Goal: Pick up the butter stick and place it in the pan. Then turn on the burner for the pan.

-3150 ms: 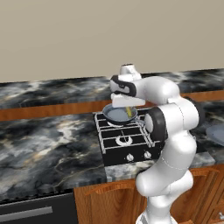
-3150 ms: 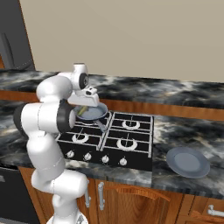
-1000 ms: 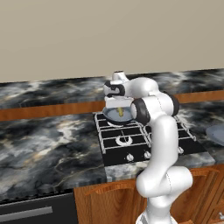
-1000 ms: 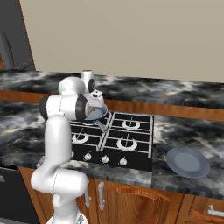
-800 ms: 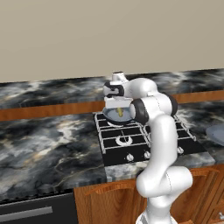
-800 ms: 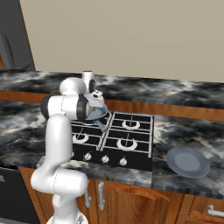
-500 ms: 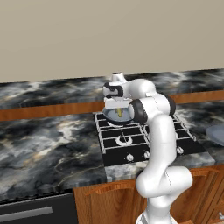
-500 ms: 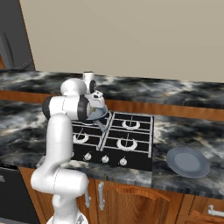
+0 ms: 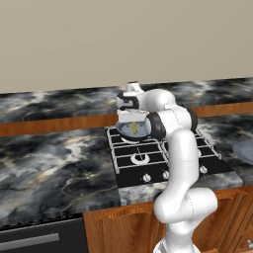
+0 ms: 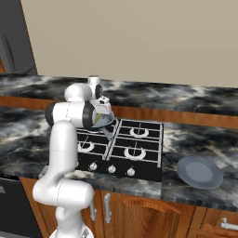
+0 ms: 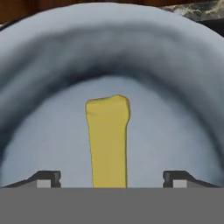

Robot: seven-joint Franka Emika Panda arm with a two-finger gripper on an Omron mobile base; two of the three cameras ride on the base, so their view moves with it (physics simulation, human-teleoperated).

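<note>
The butter stick point(image 11: 108, 142) lies in the pan point(image 11: 183, 109), its long axis running straight away from our end effector point(image 11: 108, 178), which hangs open just above it, fingertips point(image 11: 46, 178) well apart on either side without touching.

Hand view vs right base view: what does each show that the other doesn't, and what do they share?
Hand view: the butter stick lying in the pan, with the gripper open, one fingertip on either side of it.
Right base view: the cooktop, its knobs, a grey plate on the counter, and the arm.
Both: the pan.
</note>
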